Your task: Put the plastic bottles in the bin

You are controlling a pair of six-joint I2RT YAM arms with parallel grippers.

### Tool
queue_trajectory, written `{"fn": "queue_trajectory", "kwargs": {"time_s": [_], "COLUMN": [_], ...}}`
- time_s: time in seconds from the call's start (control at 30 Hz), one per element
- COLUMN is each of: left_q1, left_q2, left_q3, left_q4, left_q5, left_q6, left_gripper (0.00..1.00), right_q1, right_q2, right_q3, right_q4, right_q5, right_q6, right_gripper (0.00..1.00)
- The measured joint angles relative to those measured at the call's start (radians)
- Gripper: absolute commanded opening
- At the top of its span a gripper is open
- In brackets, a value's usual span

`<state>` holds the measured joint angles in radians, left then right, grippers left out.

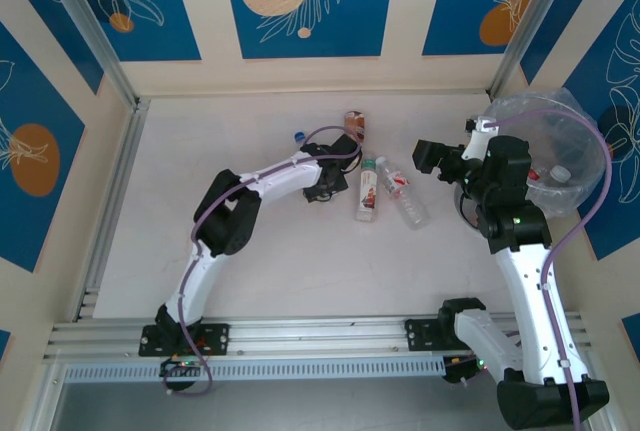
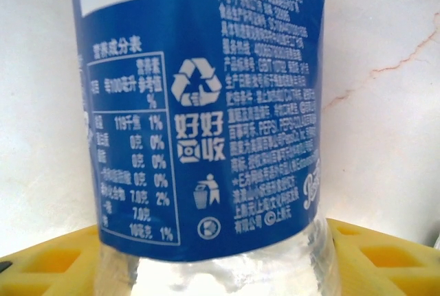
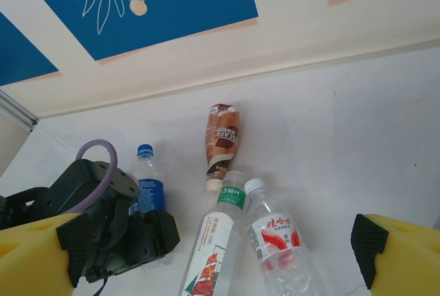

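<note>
The left gripper (image 2: pixel 213 265) straddles the blue-labelled bottle (image 2: pixel 206 104), which lies on the table (image 1: pixel 300 271) toward its far edge, a little left of centre. Its yellow pads (image 2: pixel 48 262) sit on either side of the clear body just below the label. Whether they are pressing on it cannot be told. Taking the bottle across its round middle rather than at the cap looks meant to give a hold from which it will not roll out.

Just to the right lie three more plastic bottles. A brown one (image 1: pixel 354 123) is nearest the far edge, and a green-capped one (image 1: pixel 368 189) and a red-labelled one (image 1: pixel 403 194) lie close together.

Beyond them the right gripper (image 1: pixel 432 156) hangs with its jaws spread wide and empty, between those bottles and the bin (image 1: pixel 545 116) at the table's right edge. It is probably placed there to take the next one. A white-capped bottle (image 1: pixel 560 173) appears to lie inside the bin.
</note>
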<state>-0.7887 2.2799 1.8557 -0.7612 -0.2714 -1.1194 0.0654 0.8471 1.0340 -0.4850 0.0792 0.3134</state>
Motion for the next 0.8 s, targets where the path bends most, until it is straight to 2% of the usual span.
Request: {"fn": "queue_trajectory", "kwargs": {"time_s": [0.2, 0.5, 0.8], "left_q1": [0.000, 0.000, 0.011], "left_q2": [-0.013, -0.118, -0.248], "left_q3": [-0.026, -0.217, -0.447], "left_q4": [0.037, 0.183, 0.370], "left_q5": [0.000, 0.001, 0.051], "left_q6": [0.084, 0.231, 0.350], "left_gripper": [0.56, 0.55, 0.54], "right_q1": [0.000, 0.026, 0.113], "right_q2": [0.000, 0.000, 0.045], "right_q3": [0.000, -0.011, -0.037], "right_q4": [-0.002, 0.026, 0.078], "right_q5": [-0.001, -0.087, -0.154], "right_q6": [0.001, 0.019, 0.079], "right_gripper": [0.99, 0.99, 0.99]}}
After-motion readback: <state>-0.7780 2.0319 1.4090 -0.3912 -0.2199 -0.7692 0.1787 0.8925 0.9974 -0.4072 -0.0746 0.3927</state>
